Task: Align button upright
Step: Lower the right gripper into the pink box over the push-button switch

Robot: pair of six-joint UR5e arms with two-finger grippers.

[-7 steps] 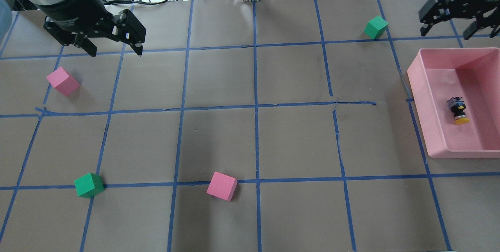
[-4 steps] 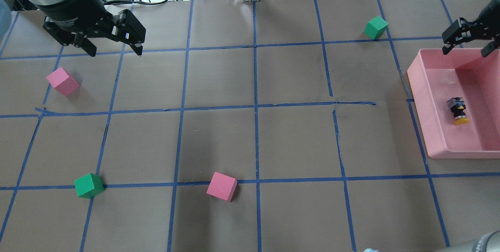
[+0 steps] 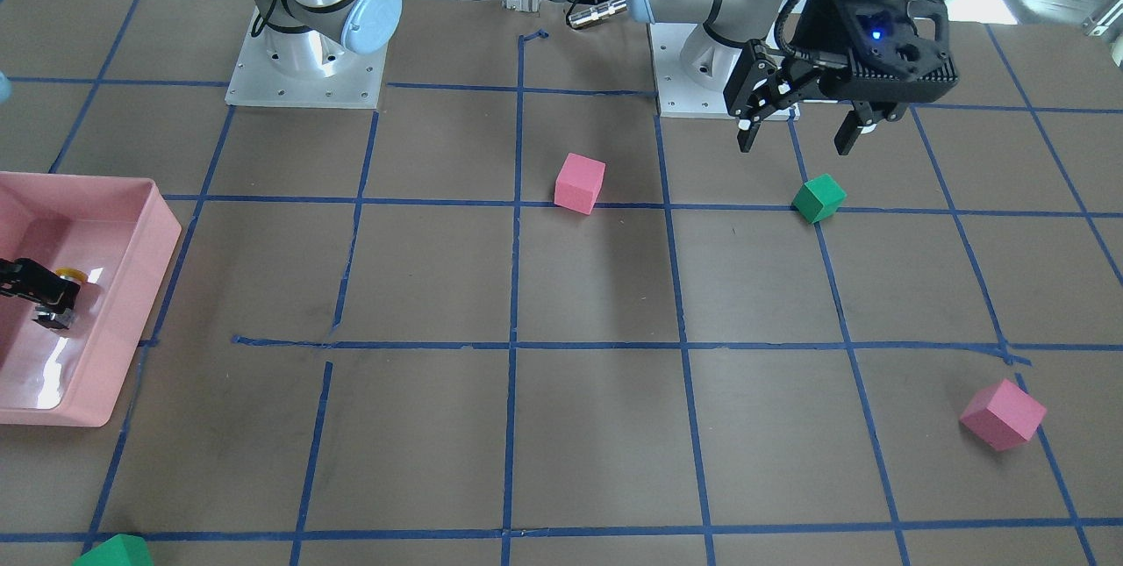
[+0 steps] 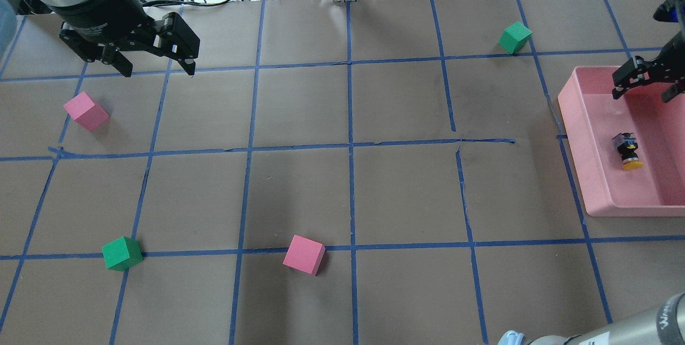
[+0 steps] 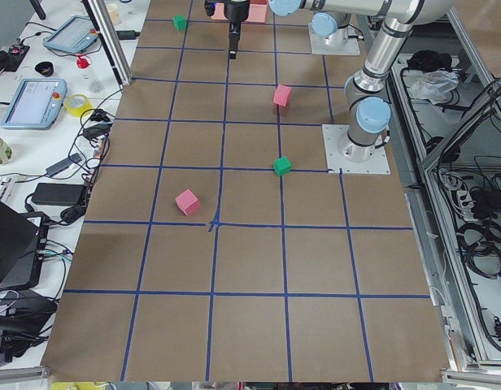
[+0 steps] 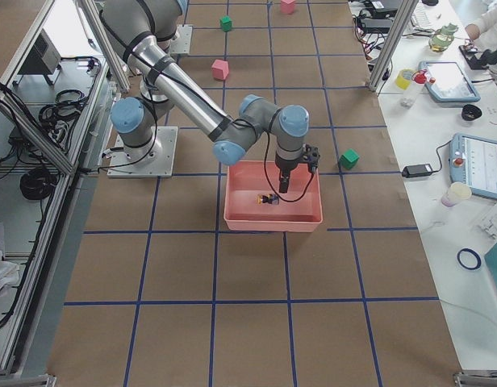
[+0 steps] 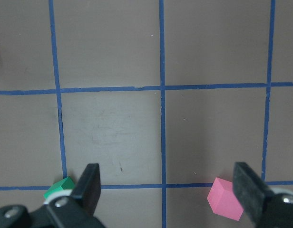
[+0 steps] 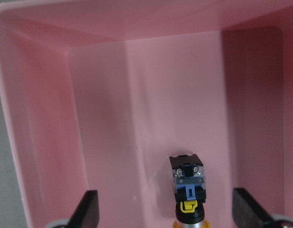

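Note:
The button (image 4: 627, 151) lies on its side inside the pink tray (image 4: 580, 147), yellow cap toward the robot. It also shows in the right wrist view (image 8: 187, 183), the front view (image 3: 56, 313) and the right side view (image 6: 269, 198). My right gripper (image 4: 644, 92) is open and empty over the tray's far part, a little beyond the button; in its wrist view (image 8: 166, 211) the button lies between the spread fingers, below them. My left gripper (image 4: 159, 71) is open and empty above the table's far left; it shows in its own wrist view (image 7: 168, 187).
Two pink cubes (image 4: 85, 111) (image 4: 304, 254) and two green cubes (image 4: 122, 253) (image 4: 515, 37) are spread over the brown gridded table. The tray's walls (image 8: 51, 142) enclose the button. Cables and tape lie beyond the far table edge.
My right gripper has moved from beyond the tray's far edge to over the tray, lower and nearer the button. The left gripper and the button have not moved.

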